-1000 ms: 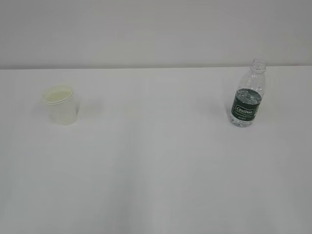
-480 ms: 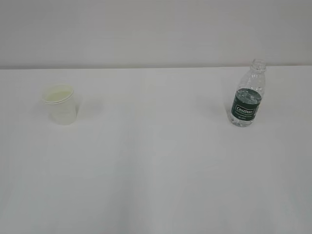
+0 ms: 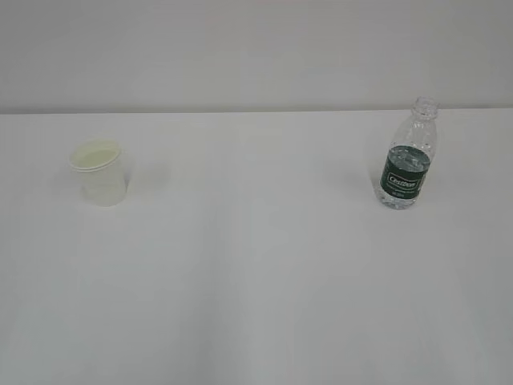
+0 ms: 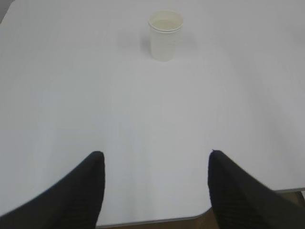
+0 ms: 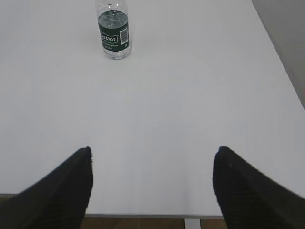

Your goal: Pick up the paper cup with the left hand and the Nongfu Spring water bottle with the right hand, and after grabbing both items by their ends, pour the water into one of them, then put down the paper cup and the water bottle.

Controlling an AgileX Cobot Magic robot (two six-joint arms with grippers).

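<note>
Left hand point(image 4: 155, 186) jaws wide, empty, over near surface point(image 3: 256, 273) edge; paper cup point(image 4: 165, 35) upright well ahead. Right hand point(image 5: 152, 183) jaws wide, empty; C'estbon water bottle point(image 5: 113, 29) upright, uncapped, far ahead. Cup and bottle well apart.

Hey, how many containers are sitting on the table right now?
2. The paper cup stands upright toward the table's left side, and the capless water bottle stands upright toward the right. Nothing seems hidden.
</note>
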